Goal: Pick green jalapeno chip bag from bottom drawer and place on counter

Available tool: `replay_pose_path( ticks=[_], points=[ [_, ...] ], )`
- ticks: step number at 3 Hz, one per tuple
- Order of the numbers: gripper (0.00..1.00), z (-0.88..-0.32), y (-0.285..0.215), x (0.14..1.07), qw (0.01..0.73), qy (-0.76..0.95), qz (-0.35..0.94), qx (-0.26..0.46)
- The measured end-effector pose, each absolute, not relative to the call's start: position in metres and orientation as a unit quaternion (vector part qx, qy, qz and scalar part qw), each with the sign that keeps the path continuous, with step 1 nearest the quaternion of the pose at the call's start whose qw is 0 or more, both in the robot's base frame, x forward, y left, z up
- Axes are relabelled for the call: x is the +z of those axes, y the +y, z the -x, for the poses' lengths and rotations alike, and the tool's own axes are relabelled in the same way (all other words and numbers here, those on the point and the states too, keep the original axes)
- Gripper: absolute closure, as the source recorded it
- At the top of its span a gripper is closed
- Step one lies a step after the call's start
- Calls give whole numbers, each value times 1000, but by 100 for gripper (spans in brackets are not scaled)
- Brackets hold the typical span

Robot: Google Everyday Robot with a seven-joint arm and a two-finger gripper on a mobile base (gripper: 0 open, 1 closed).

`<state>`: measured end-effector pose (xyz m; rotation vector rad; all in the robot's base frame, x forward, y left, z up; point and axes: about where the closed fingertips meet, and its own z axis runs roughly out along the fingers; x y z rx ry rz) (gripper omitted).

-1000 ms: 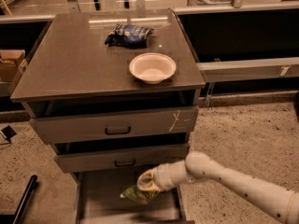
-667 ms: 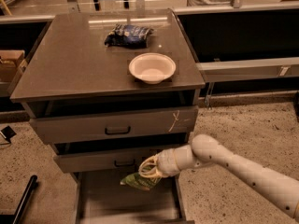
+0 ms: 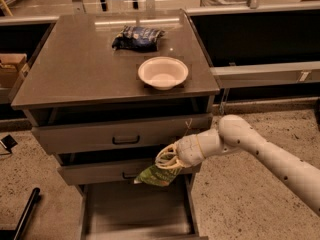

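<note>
since the crinkly green jalapeno chip bag (image 3: 157, 175) hangs clamped in the pale pincer (image 3: 168, 160) above the open grey metal bottom drawer (image 3: 132, 209), it is probably held high for carrying to the glossy dark desk (image 3: 75, 69).

The green jalapeno chip bag (image 3: 159, 175), small and crinkled with a pale printed patch, hangs tilted in the air, its top edge pinched by the gripper (image 3: 167, 160). The gripper is below the counter's front edge, towards the front right corner. The bag is clear of the bottom drawer (image 3: 132, 209), which stands pulled out beneath it, with a plain flat grey floor. The counter (image 3: 80, 69) is a glossy, dark grey-brown square top, and the bag hangs well below it.
</note>
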<state>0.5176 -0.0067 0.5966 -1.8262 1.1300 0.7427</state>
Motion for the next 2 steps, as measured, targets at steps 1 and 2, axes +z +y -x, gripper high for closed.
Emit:
replay_pose_path(
  ticks=[1,2],
  points=[
    [100,-511,-10,583,415,463,718,313],
    [100,-495,15,612,411,459,720,318]
  ],
)
